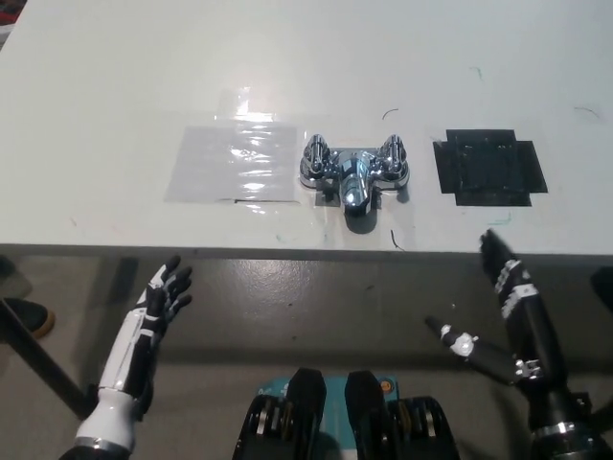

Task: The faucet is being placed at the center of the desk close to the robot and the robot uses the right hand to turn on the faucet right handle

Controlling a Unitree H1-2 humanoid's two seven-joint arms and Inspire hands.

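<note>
Now left hand [158, 302] and right hand [505, 287] hover, fingers [174, 280] spread.

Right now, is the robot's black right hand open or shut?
Open: the black right hand holds nothing, fingers spread, apart from the chrome faucet. The white left hand rests lower left.

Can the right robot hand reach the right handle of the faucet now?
Probably yes: the right robot hand is open below the desk edge, and nothing stands between it and the right handle.
</note>
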